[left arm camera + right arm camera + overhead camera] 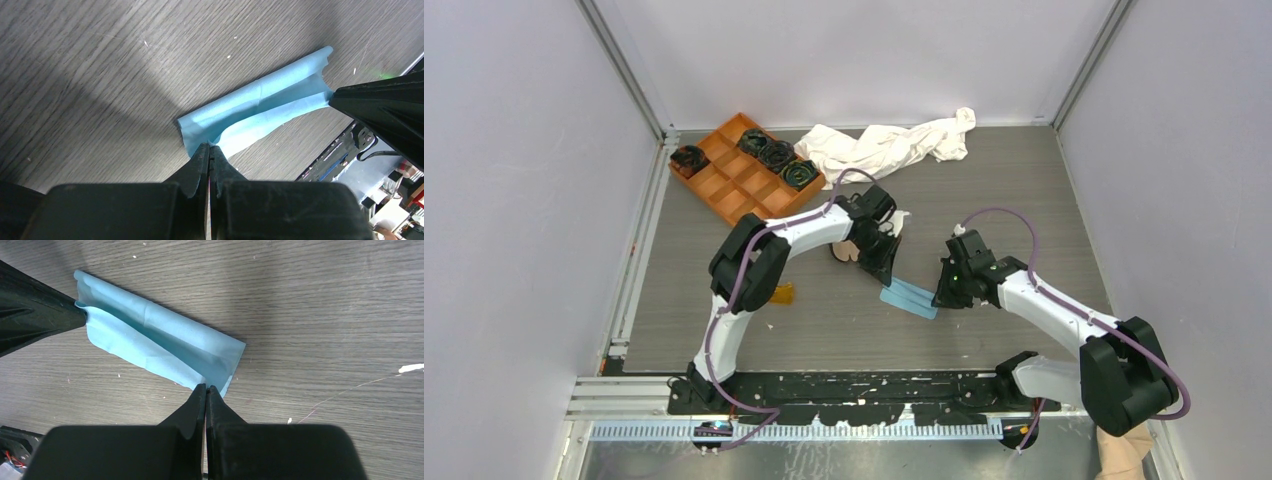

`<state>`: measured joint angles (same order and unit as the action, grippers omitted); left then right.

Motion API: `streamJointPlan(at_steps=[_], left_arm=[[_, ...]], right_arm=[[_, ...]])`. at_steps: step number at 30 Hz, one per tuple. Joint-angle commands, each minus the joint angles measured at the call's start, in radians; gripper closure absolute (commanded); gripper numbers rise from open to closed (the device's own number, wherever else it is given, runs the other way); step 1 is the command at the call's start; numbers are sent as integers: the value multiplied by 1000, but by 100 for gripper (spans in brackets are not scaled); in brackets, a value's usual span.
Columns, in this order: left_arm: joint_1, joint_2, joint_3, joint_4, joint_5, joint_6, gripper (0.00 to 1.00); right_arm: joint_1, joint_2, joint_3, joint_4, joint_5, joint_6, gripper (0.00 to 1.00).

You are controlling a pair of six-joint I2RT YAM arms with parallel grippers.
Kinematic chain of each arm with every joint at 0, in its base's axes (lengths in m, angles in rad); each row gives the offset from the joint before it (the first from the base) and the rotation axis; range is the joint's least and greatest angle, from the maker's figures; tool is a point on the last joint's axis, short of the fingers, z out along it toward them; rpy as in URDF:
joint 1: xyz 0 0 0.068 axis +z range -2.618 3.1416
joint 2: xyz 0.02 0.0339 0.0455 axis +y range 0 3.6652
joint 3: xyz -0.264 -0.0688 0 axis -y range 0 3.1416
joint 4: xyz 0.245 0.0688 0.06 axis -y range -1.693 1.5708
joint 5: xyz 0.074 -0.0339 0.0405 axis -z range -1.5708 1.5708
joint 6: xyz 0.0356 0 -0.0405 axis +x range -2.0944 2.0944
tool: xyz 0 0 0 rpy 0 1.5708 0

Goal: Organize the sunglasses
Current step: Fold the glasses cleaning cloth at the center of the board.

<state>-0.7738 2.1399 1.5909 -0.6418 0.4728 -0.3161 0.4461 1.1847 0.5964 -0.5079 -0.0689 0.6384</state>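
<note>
Cloth (160, 340) corners pinched — left hand (210, 148), right hand (206, 389) — tabletop (325, 300) all round.

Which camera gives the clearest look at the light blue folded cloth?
Right wrist: the light blue folded cloth shows nearly whole, with its creases plain. Left wrist shows it foreshortened and partly shadowed; top external shows only a small strip.

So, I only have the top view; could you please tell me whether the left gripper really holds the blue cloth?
Observer: Yes, the left gripper is shut on one corner of the blue cloth.
Operator: And the other one?
Observer: The right gripper is shut on the cloth's opposite end.
Operator: Does the cloth lie flat?
Observer: No, it is doubled over along its length.
</note>
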Motion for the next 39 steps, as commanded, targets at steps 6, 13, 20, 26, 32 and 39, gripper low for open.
streamJointPlan(at_steps=[6,13,20,26,32,39], left_arm=[[-11,-57,-25,36,12,-22,100],[-12,-63,-46,45,6,-29,100],[-12,-96,-35,-1,-43,-28,78],[-12,-190,-35,-34,-105,-24,70],[-11,-191,-35,8,-54,-79,72],[-9,-151,-36,47,-36,-155,72]], right_arm=[[9,4,4,9,22,11,100],[11,10,6,8,22,10,100],[14,16,9,-1,8,13,78],[17,-19,11,-14,16,21,68],[16,-2,44,31,11,48,71],[20,158,83,153,-43,78,69]])
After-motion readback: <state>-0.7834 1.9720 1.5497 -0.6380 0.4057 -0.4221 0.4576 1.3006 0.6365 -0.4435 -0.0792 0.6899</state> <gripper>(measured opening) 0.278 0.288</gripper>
